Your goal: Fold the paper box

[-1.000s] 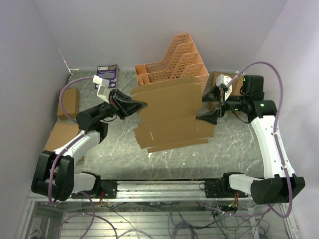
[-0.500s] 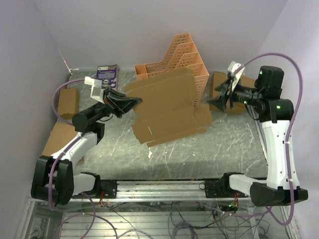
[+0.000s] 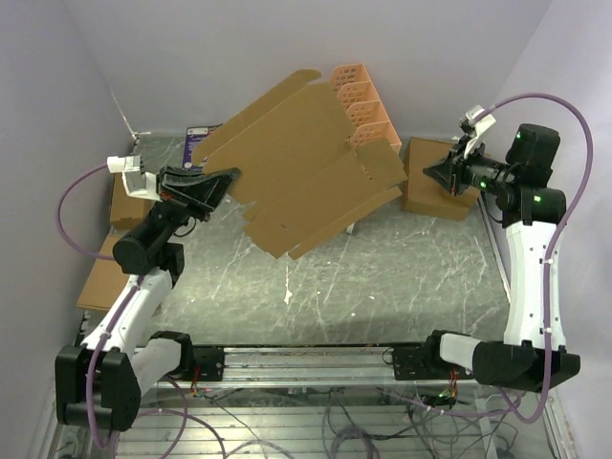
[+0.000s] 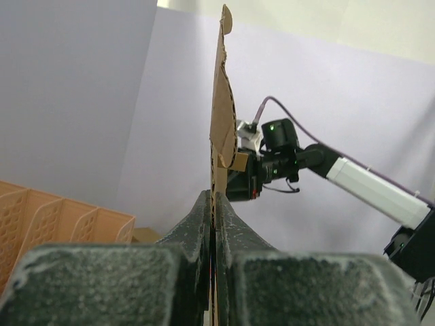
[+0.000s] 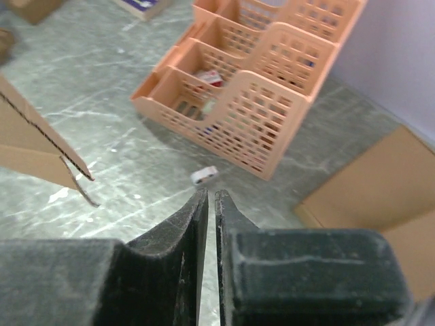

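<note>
One pincer carries the work. The left pincer point(image 3: 228, 180) is clamped on the left margin of the paper box point(image 3: 306, 163). In the left wrist view the cardboard appears edge-on, pinched between the two fingers with no gap visible. The right pincer point(image 3: 428, 173) holds nothing. Its fingers stand almost together with only a thin slit between them, and it hangs well apart from the sheet, above the ready-made cardboard box point(image 3: 432, 199) at the far right.

The paper box is off the tabletop point(image 3: 382, 277), raised and tilted. Its far corner stands high in front of the orange file rack point(image 3: 366, 100), and its near edge is the lowest part.

The step in hand appears to be positioning the flat sheet before the first panel is folded. Recommended procedure:

1. Lower the sheet until a main panel rests flat on the tabletop. A grip on one margin only probably lets the free side sag or swing.
2. Open the right pincer before it approaches, then take the opposite margin or press down beside a crease.
3. Bend along the scored lines only, and keep the far corner away from the rack.

The sheet is plain brown cardboard, die-cut and not yet folded. Several roughly parallel crease lines cross it. Its outline is stepped with flaps and tabs. In the right wrist view a dashed line runs along the edge of one pointed corner.
</note>
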`<state>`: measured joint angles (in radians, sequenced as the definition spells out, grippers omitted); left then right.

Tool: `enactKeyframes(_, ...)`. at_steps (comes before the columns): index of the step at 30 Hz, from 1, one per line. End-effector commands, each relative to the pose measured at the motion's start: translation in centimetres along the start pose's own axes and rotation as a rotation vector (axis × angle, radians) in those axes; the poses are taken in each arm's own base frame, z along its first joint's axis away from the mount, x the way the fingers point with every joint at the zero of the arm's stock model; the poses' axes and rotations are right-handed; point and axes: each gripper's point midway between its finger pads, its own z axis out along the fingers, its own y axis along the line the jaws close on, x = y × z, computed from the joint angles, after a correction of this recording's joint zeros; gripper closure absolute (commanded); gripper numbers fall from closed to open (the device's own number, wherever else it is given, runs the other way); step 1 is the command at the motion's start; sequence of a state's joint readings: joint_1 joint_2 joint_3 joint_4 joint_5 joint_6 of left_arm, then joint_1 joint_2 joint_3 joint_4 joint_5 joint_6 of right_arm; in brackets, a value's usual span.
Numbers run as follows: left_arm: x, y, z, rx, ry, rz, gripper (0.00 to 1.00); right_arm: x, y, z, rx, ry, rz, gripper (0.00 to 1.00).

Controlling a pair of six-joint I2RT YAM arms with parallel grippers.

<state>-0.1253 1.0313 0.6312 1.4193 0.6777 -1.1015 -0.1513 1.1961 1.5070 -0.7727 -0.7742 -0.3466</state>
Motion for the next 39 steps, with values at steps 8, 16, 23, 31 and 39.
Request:
enactKeyframes(8,-4.9,-2.0,1.3,-0.005,-0.149,0.003,0.93,-2.1,5.1,-0.2,-0.333,-0.127,0.072,0.83)
enactKeyframes(16,-6.1,-3.6,2.0,0.022,-0.144,0.006,0.93,-4.4,7.9,-1.6,-0.562,-0.215,0.152,0.77)
enactKeyframes(23,-6.7,-5.1,2.6,0.068,-0.127,0.016,0.93,-5.9,9.1,-3.4,-0.660,-0.234,0.211,0.77)
enactKeyframes(31,-6.0,-6.1,1.3,0.124,-0.153,0.009,0.93,-6.5,10.8,-5.1,-0.661,-0.249,0.179,0.76)
enactKeyframes(39,-6.5,-7.0,1.9,0.158,-0.133,0.038,0.93,-6.1,11.8,-5.8,-0.686,-0.245,0.192,0.76)
